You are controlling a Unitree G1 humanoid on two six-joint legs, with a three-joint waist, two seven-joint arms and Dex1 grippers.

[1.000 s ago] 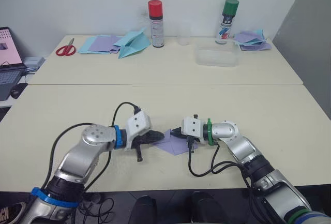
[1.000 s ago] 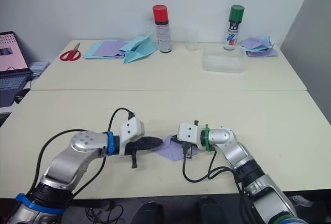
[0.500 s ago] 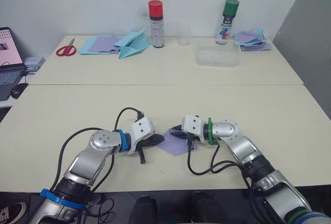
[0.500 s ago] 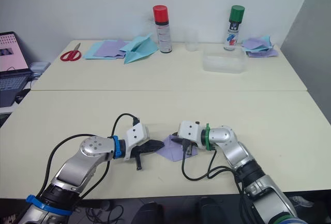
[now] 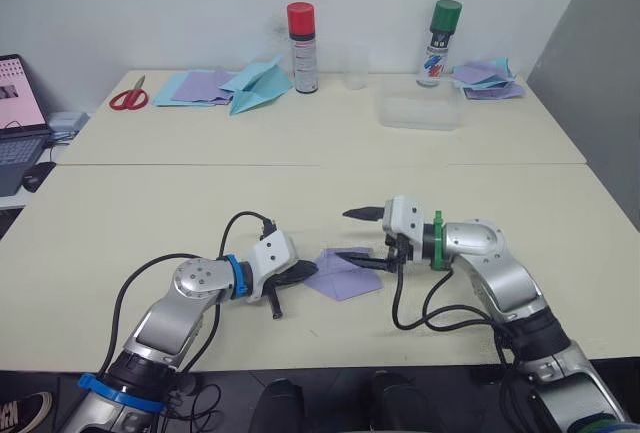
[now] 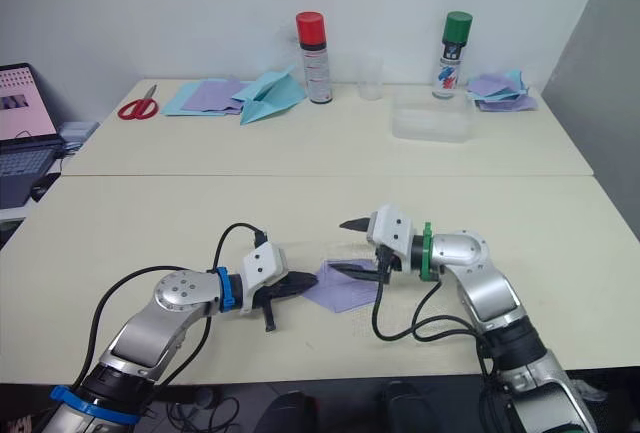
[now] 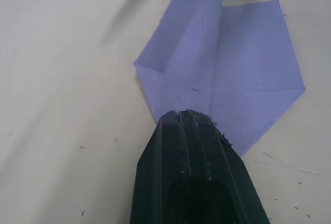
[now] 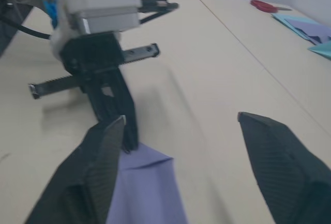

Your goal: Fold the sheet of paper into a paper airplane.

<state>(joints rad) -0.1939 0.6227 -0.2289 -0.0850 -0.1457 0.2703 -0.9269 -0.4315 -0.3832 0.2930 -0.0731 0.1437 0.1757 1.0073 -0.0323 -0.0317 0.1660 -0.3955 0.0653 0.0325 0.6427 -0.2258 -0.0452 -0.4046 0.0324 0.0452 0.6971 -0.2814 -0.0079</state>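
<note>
Paper point(image 5: 342, 275): flat on worktop point(image 5: 150, 223), between my claws. Left claw point(image 5: 303, 270): pressed together, tip pinning paper's left corner. Right claw point(image 5: 362, 234): spread wide, lower finger over paper's right edge, nearer for next fold.

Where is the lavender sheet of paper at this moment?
The lavender sheet of paper lies on the near table, between the two claws: the left claw pins its left corner, and the open right claw is at its right side.
</note>
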